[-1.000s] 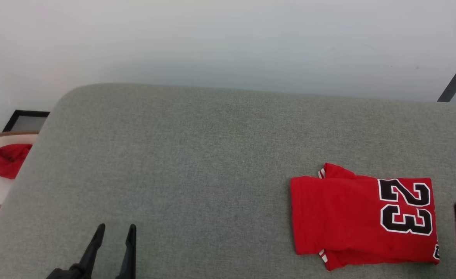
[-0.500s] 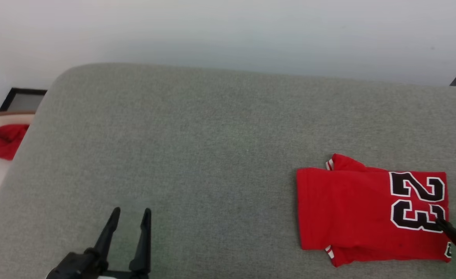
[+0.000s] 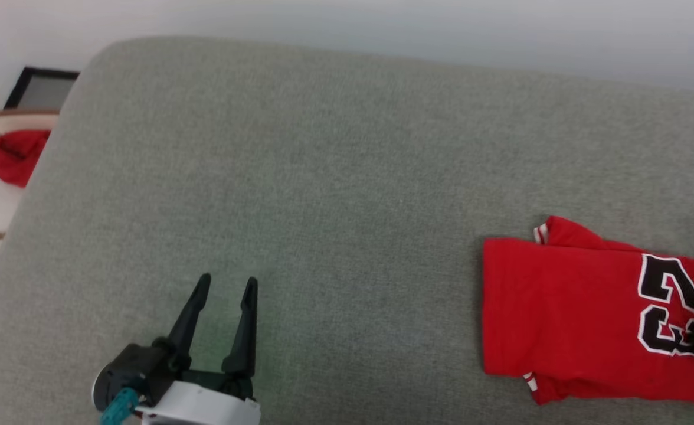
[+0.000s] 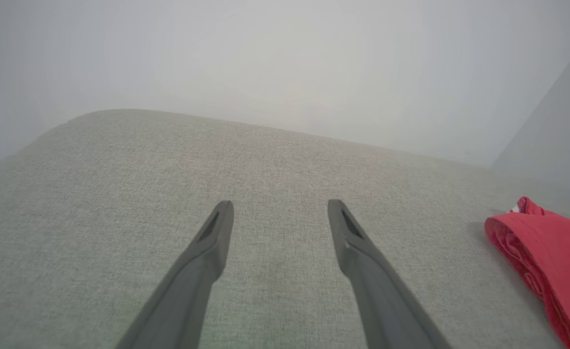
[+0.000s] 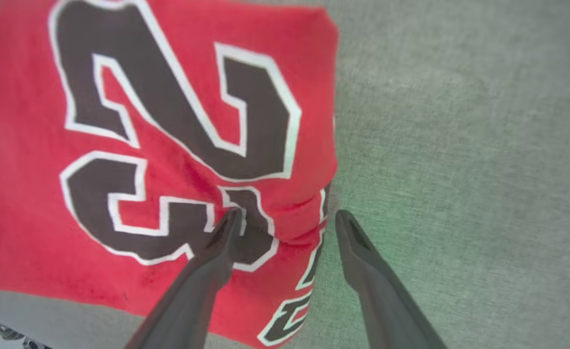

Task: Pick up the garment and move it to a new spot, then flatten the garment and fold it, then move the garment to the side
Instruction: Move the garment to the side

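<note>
Grey woven fabric surface point(image 3: 323, 177); folded rectangular red garment point(image 3: 559, 319).

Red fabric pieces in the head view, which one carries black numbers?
The folded red jersey on the grey cushion, at right; the crumpled red cloth at far left shows none.

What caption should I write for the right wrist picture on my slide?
Open right end effector straddles the edge of the folded red shirt on a gray cushion.

Open grey cushion point(image 3: 347, 177) stretches left of garment point(image 3: 571, 319).
</note>
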Tool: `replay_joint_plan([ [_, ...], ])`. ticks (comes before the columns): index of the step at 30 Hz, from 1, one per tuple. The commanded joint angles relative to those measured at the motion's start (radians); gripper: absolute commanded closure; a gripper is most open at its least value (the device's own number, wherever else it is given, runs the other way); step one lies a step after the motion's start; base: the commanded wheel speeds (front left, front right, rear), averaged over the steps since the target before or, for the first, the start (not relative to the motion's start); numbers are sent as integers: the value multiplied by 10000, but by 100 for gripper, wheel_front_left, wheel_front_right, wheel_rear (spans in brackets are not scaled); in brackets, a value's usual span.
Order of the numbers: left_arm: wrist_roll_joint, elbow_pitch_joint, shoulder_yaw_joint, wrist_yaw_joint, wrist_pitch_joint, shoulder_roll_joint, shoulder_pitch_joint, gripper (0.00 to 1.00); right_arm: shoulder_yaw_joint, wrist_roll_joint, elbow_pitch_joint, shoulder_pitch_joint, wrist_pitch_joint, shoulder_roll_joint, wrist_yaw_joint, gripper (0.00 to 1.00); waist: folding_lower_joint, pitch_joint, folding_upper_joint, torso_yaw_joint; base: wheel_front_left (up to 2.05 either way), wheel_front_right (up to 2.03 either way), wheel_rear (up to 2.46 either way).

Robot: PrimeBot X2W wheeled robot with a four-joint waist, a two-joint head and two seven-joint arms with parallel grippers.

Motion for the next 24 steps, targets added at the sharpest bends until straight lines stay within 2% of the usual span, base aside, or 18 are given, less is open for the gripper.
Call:
replay_joint_plan([
  [1,-62,29,-46,-22,8,-21,-191,0,139,-119,133,-15,31,100,-8,0,0,364,0,195,0,0,0],
  [7,-108,121,-121,-23,8,-49,-507,0,465,-265,655,258,-351,575,-8,0,0,600,0,224,0,0,0],
  [8,-114,134,-115,-23,8,-44,-543,0,579,-228,683,274,-424,641,-8,19,0,619,0,208,0,0,0],
  [9,-119,152,-117,-23,8,-33,-571,0,646,-166,683,260,-563,693,-8,67,0,634,0,189,0,0,0],
  [10,-118,172,-125,-23,8,-12,-603,0,662,-125,702,227,-739,745,-8,100,0,645,0,161,0,0,0],
  [16,-2,174,-120,-24,8,56,-805,0,368,141,770,-4,-1810,791,-11,100,0,636,0,-259,0,0,0],
  [24,203,-181,-301,-24,8,265,-1151,0,-456,618,869,-102,-3247,468,-11,100,0,897,0,-1322,0,0,0],
])
